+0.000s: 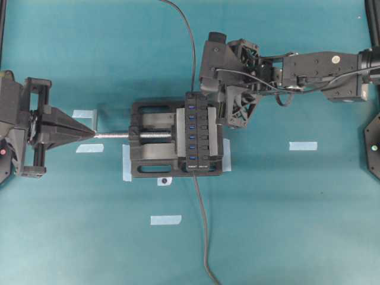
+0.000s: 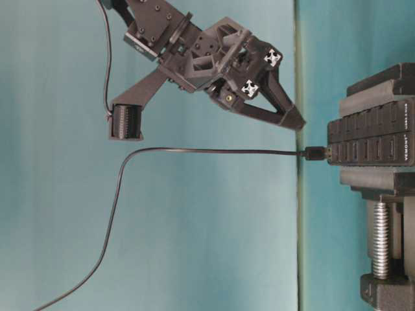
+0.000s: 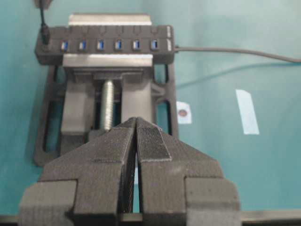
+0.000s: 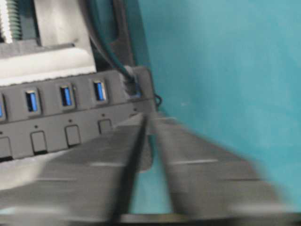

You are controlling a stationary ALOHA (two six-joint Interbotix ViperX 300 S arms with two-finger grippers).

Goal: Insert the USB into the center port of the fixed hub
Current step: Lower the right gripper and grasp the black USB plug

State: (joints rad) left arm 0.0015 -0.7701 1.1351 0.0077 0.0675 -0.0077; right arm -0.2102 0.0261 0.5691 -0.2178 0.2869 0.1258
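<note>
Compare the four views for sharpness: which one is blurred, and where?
Right wrist view: the gripper fingers smear across the lower half and the hub is soft. Left wrist view: near fingers fairly sharp, the hub slightly soft. Overhead and table-level views: evenly lit and sharp.

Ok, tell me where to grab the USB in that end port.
Pinch the USB by its rigid black plug body, proud of the fixed hub, not the thin cable. Come from in front of the ports, along its axis: it sticks straight out.
</note>
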